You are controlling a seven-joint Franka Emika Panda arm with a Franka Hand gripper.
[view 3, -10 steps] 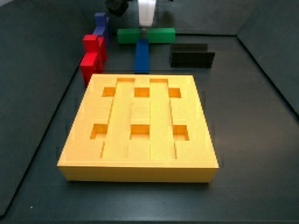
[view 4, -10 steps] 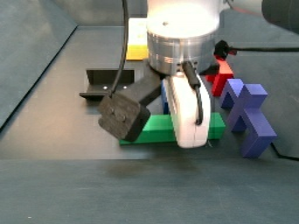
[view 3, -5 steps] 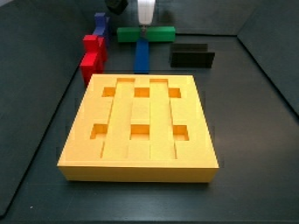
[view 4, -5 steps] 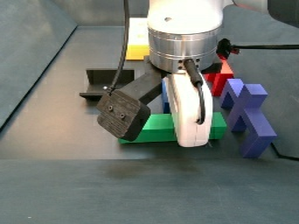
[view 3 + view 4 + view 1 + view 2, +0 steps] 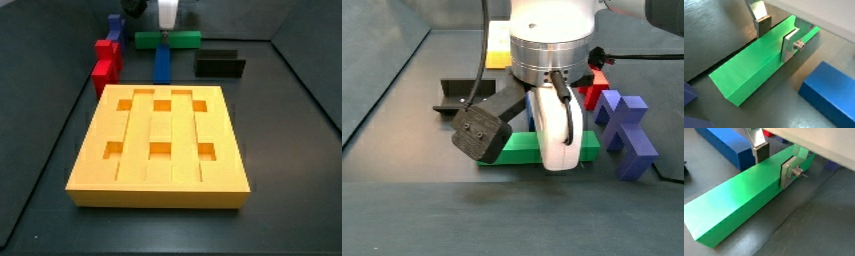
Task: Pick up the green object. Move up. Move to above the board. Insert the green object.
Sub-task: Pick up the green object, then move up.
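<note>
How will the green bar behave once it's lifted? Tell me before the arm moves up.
The green object looks like a stiff, flat-sided block, so it probably won't flex or roll. The gripper straddles it near the middle, so neither end should sag or pivot much. Its smooth, slightly glossy faces could let it slip between the pads.

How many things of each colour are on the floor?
Green: 1, the long green rectangular bar, with the claw closed around it
Blue: 2, the long blue bar and a darker blue cross-shaped piece
Red: 1 stepped red piece, as far as I can tell
Orange-yellow: 1, the big holed board
Black: 1, the L-shaped fixture
Total: 6
</note>
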